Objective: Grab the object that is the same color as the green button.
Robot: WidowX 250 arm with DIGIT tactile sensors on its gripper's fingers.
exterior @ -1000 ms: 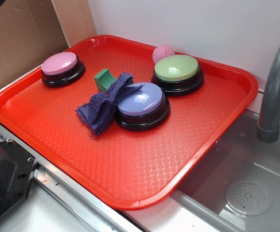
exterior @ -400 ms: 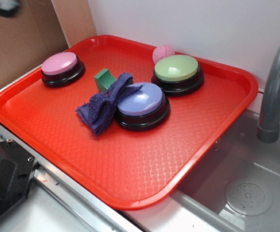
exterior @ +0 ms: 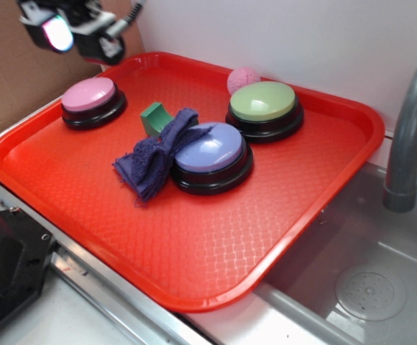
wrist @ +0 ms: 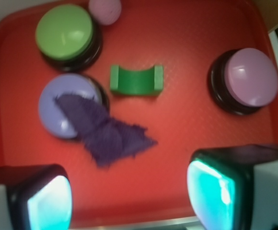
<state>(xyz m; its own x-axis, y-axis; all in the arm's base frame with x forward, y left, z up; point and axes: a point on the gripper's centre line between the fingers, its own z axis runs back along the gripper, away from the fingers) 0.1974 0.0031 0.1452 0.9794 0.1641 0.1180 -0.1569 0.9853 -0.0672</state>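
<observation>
Approach only — nothing grabbed yet.

Your hand [wrist: 129, 191] hangs high over the red tray [exterior: 194, 266], fingers spread wide and empty. The green block [wrist: 136, 80] sits untouched on the tray between the pink button [wrist: 250, 76] and the green button [wrist: 63, 32], just beside the blue cloth [wrist: 105, 132]. You have descent, closing and lifting all left to do.

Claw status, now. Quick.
Claw: open and empty, fingers apart, high above the red tray, nowhere near the green block.
</observation>
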